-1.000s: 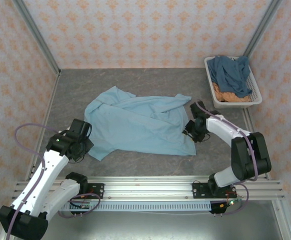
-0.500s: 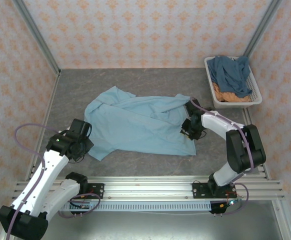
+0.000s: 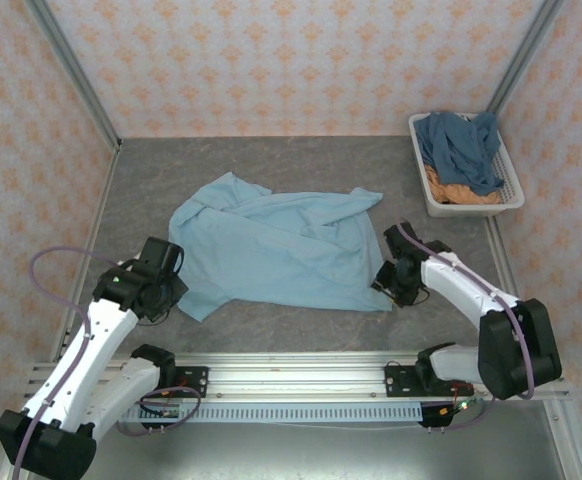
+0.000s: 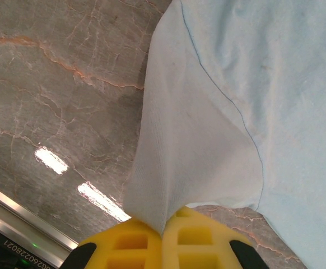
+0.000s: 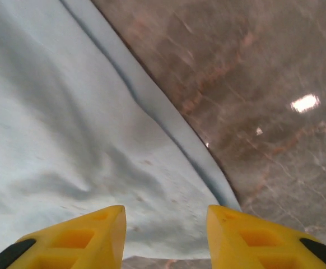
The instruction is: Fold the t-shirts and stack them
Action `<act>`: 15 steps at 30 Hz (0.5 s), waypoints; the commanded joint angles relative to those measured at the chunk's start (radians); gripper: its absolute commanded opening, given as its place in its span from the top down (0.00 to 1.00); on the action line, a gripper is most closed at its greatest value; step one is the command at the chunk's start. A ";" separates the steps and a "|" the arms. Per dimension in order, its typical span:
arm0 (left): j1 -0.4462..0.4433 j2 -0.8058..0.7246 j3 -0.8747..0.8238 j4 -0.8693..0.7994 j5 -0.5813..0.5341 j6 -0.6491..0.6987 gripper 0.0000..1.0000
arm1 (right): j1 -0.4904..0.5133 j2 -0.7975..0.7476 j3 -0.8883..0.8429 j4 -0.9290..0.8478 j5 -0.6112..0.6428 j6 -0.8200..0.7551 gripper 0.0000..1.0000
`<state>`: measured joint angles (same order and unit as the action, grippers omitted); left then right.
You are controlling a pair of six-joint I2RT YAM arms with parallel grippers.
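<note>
The left gripper point(image 4: 164, 221) has its yellow ribbed fingers pressed together on the near left corner of the light blue t-shirt point(image 3: 281, 250), whose fine knit hem rises into them. Beside it on the metal rail point(image 4: 23, 221) runs an upside-down printed number, too small to read surely. The shirt lies spread and rumpled mid-table, soft folds across its chest, on the grey marbled table point(image 3: 301, 165). The right gripper point(image 5: 164, 212) hovers with its fingers spread apart over the shirt's near right corner; half a second ago it sat further up that right edge. At far right, a white slatted basket point(image 3: 471, 210) holds a crumpled slate-blue shirt point(image 3: 463, 145) over an orange shirt point(image 3: 451, 190).
</note>
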<state>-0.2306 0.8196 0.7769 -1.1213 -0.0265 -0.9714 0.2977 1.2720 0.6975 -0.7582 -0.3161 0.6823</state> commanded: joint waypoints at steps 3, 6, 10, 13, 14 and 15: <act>-0.005 0.008 0.005 0.012 -0.003 -0.009 1.00 | -0.001 -0.118 -0.041 -0.134 0.029 0.055 0.60; -0.005 0.007 0.004 0.012 -0.002 -0.012 1.00 | 0.000 -0.225 -0.071 -0.166 0.040 0.111 0.63; -0.005 0.007 0.001 0.018 0.000 -0.012 1.00 | 0.000 -0.277 -0.118 -0.167 -0.018 0.156 0.68; -0.004 0.011 -0.004 0.025 0.003 -0.013 1.00 | 0.001 -0.262 -0.138 -0.126 -0.058 0.159 0.71; -0.005 0.013 -0.006 0.027 0.003 -0.013 1.00 | 0.001 -0.249 -0.135 -0.117 -0.061 0.157 0.71; -0.005 0.015 -0.008 0.029 0.005 -0.013 1.00 | 0.001 -0.229 -0.129 -0.102 -0.070 0.157 0.71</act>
<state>-0.2306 0.8276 0.7769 -1.1053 -0.0216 -0.9714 0.2977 1.0180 0.5709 -0.8749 -0.3588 0.8154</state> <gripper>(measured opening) 0.046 0.290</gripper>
